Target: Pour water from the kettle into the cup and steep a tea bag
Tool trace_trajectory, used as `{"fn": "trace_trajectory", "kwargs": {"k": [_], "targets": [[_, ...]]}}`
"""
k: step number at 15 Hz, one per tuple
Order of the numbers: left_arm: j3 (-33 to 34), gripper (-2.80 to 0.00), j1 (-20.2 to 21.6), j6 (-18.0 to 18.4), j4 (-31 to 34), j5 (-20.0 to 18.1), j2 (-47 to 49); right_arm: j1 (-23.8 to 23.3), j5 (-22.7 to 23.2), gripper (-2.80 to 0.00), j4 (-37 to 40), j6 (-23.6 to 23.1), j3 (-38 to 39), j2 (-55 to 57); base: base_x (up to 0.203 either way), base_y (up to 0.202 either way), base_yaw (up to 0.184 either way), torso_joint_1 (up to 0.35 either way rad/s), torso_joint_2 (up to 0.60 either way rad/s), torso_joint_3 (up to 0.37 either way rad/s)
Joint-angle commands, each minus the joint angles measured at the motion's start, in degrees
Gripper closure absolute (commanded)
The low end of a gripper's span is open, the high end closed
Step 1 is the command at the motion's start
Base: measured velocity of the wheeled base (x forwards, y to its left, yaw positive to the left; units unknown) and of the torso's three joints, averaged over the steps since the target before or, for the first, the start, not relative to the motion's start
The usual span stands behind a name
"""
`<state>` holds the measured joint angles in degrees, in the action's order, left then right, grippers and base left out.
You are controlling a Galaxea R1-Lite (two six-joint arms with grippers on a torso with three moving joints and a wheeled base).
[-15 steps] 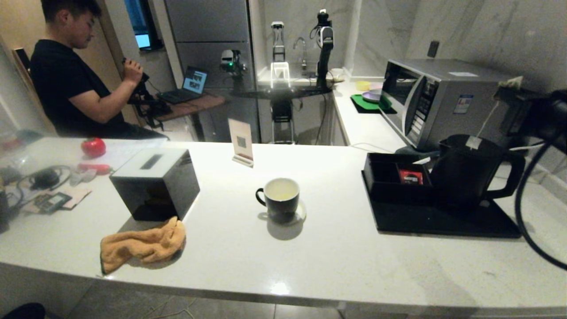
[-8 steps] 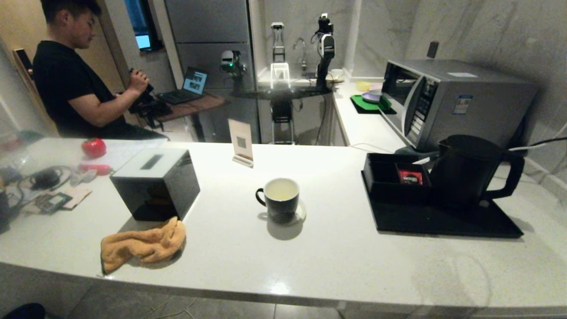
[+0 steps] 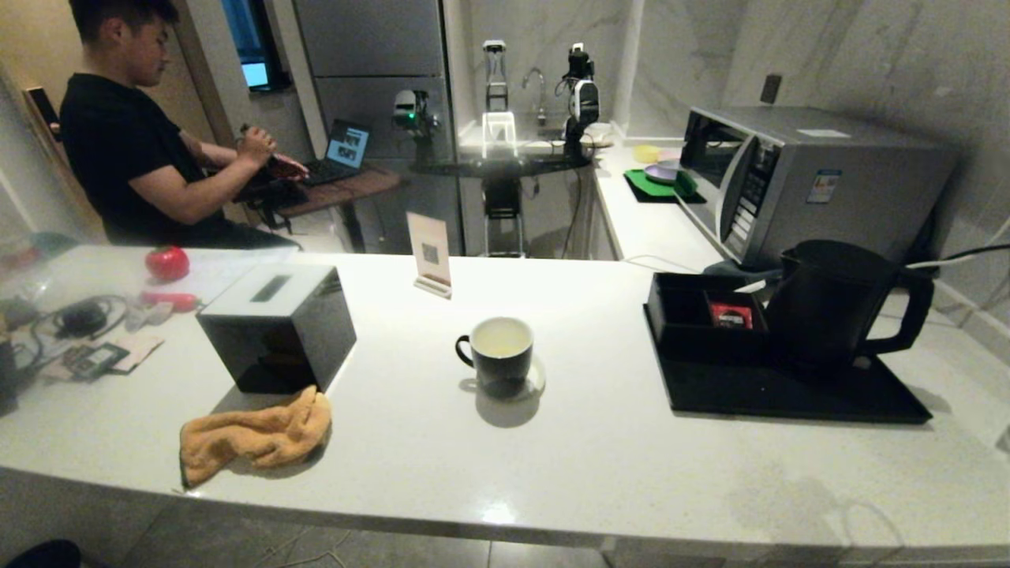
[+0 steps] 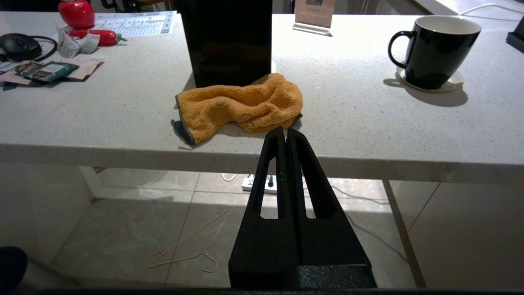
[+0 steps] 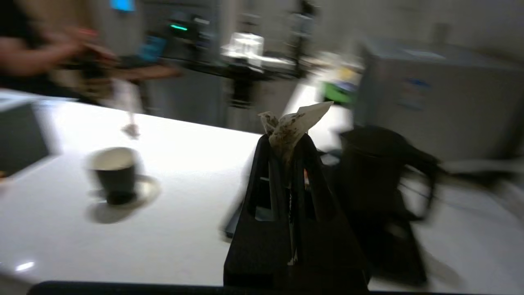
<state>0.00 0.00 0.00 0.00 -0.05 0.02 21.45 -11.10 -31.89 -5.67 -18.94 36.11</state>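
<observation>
Right arm gone from head view since 1 s ago; then at far right above kettle, tea bag dangling on its string. Counter items unmoved.

Right gripper (image 5: 286, 147) clamped on tea bag (image 5: 292, 123), crumpled paper sticking out past the fingertips, seen only in right wrist view. Held on the near side of counter (image 3: 600, 442), kettle (image 3: 836, 304) just beyond on the right, cup (image 3: 499, 353) further left.

Left gripper (image 4: 285, 133) pressed closed, holding nothing, parked at near counter edge, above counter level, close to orange cloth (image 4: 241, 106).

Cup upright on small coaster (image 3: 535, 380), mid-counter, handle to the left, pale yellowish water (image 3: 499, 339) inside. Kettle upright on black tray (image 3: 789, 390), right side, handle to the right. Compartment box (image 3: 694, 315) left of kettle, red packet (image 3: 730, 314) inside. Black tissue box (image 3: 276, 323) far left of cup, cloth touching its near side.
</observation>
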Motion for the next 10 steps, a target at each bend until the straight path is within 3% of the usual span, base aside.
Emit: {"fn": "trace_trajectory", "kwargs": {"k": [1, 3, 10], "targets": [[0.0, 0.00, 0.0, 0.0, 0.0, 0.0, 0.0, 1.9, 2.5, 0.00, -0.3, -0.1, -1.6, 2.2, 0.000, 0.000, 0.000, 0.000, 0.00, 0.000], [0.0, 0.00, 0.0, 0.0, 0.0, 0.0, 0.0, 2.0, 8.2, 0.00, -0.3, 0.0, -4.3, 5.5, 0.000, 0.000, 0.000, 0.000, 0.00, 0.000], [0.0, 0.00, 0.0, 0.0, 0.0, 0.0, 0.0, 2.2, 20.0, 0.00, -1.2, 0.2, -13.9, 16.8, 0.000, 0.000, 0.000, 0.000, 0.00, 0.000]]}}
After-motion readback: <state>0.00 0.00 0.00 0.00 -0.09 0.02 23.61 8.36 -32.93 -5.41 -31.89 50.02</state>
